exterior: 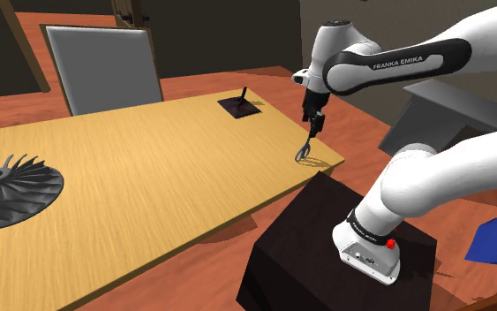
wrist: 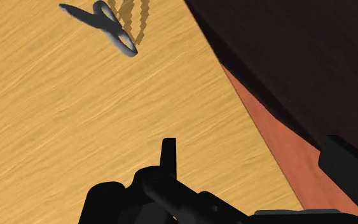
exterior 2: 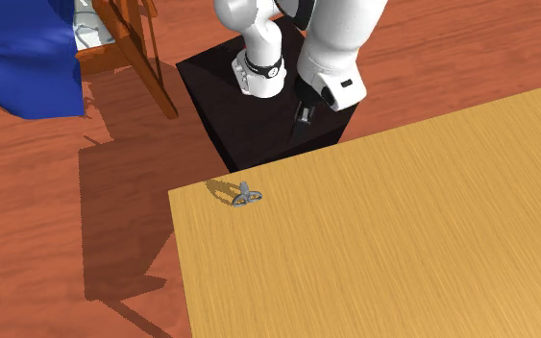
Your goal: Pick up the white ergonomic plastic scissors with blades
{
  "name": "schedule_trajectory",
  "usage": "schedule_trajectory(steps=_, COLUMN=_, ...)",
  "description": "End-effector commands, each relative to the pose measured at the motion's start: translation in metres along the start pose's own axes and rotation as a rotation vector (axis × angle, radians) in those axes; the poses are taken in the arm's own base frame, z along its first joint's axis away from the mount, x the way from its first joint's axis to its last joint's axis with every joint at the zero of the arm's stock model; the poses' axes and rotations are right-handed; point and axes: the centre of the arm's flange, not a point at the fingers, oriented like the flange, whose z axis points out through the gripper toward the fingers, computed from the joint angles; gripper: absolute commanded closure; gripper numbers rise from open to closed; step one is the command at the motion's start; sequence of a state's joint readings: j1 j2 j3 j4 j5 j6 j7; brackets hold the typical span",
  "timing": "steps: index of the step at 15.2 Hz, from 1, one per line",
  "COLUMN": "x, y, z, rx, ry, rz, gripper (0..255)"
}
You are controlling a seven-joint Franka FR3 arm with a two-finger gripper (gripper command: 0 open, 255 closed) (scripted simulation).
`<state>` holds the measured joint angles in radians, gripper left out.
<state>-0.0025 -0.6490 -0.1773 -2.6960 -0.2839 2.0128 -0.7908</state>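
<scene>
Starting nearest the base: the black stand point(exterior: 295, 252) sits close against the table's near corner. The gripper point(exterior: 314, 122) hangs above that corner, pointing down, about over the line where the table's edge faces the stand. Spread or pressed together: cannot tell from these views. It pinches nothing.

Risk 1: the arm is folded in close to its own base. A steep descent from here could bring the hand against the table's edge or the stand, since both lie right under it.

Next out: the grey scissors point(exterior: 303, 151) rest on the wooden table point(exterior: 167, 177) just inside the same corner, near the edge that faces the stand. They are a little ahead of the gripper and apart from it. The handle loops are plain to see, but the lie of the blades is hard to read against their shadow.

Risk 2: the scissors are thin and low on the wood. A closing grip set too high would slide over them, and one set too low would jam on the tabletop.

Risk 3: an off-centre touch could skate them over the corner to the floor, because so little table lies between them and the edge.

Risk 4: a grip on one loop alone may let them swing or hang crooked on the lift.

Farther off: a black pad with an upright stick point(exterior: 240, 106) lies at the far edge, a dark finned wheel point(exterior: 12, 190) lies towards the opposite end, and a grey panel point(exterior: 105, 71) stands behind the table. All are well apart from the work, so I judge no hazard from them.
</scene>
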Motion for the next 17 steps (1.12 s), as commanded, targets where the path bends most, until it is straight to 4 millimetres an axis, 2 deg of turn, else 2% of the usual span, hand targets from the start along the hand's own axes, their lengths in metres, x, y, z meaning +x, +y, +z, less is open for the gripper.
schedule_trajectory(steps=1, x=-0.004, y=0.011, z=0.023, rx=-0.01, ry=-0.026, rz=-0.07, gripper=0)
schedule_trajectory(steps=16, x=-0.028, y=0.103, z=0.184, rx=-0.074, ry=-0.215, rz=-0.551, gripper=0)
schedule_trajectory(steps=17, x=-0.029, y=0.107, z=0.189, rx=-0.076, ry=-0.221, rz=-0.566, gripper=0)
